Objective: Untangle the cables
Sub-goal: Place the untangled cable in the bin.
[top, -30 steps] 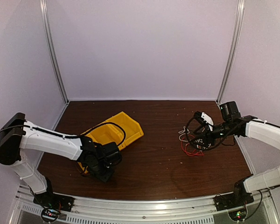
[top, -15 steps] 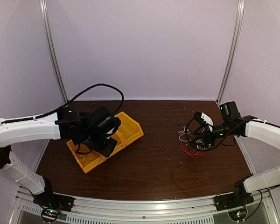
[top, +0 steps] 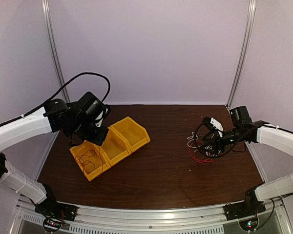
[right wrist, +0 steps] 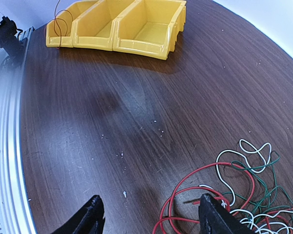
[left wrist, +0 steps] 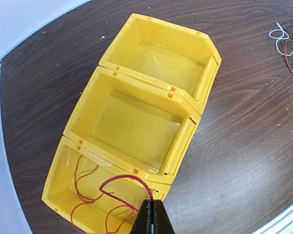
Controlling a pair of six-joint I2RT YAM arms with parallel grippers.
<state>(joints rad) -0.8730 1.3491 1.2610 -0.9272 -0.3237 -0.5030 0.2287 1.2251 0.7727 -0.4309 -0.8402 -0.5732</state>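
Observation:
The cables lie as a tangle (top: 200, 152) of thin red, white, green and black strands at the right of the table, also seen as a tangle (right wrist: 237, 195) and tangle (left wrist: 289, 43). My right gripper (top: 208, 141) hovers low at its left edge, open (right wrist: 153, 219), with one fingertip (right wrist: 216, 218) over the red loops. One separate red cable (left wrist: 95, 195) coils in the nearest yellow bin (top: 79, 152). My left gripper (left wrist: 155, 214) is shut on that cable's end above the bin. In the top view the left gripper (top: 97, 136) hangs over the bins.
Three yellow bins stand joined in a row at the left, seen as bins (left wrist: 151, 95) and bins (right wrist: 112, 41); the middle and far ones hold nothing. Purple walls enclose the table, and a metal rail (top: 151, 214) runs along the near edge.
My left arm has swung up and back from in front of the bins to above them, and its jaws have closed on the red cable. The right arm has not moved.

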